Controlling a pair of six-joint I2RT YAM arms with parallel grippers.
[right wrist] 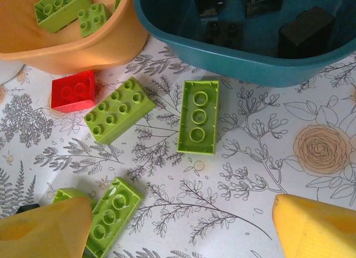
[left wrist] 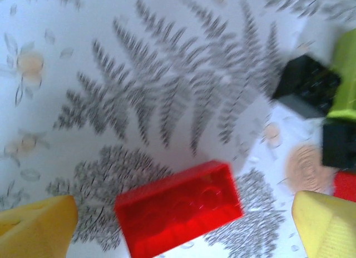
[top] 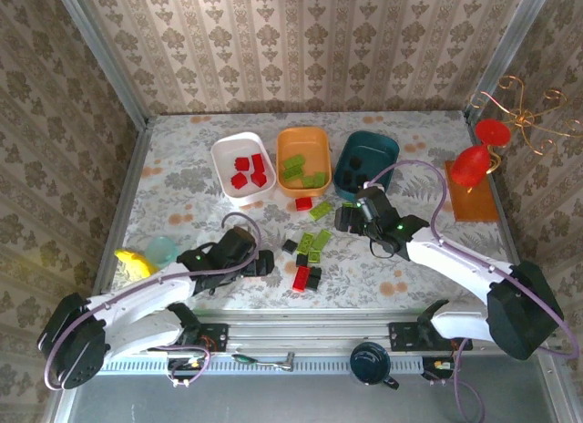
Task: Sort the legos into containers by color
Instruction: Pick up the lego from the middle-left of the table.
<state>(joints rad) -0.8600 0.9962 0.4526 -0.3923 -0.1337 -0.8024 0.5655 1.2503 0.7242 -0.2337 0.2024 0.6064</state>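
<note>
Legos loose near three containers

**Top view:** fixed high above the near edge and tilted down toward 12 o'clock. It takes in the whole table and the back wall from afar.

**Left wrist view:** looks almost straight down, very close to the cloth, and is blurred. A red brick lies at 6 o'clock.

**Right wrist view:** looks steeply down, close but from higher up. The orange tub is at 11 o'clock and the teal tub at 1 o'clock.

**Shared ground:** the top and right wrist views both show the near rims of the two tubs and the loose bricks before them.
</note>
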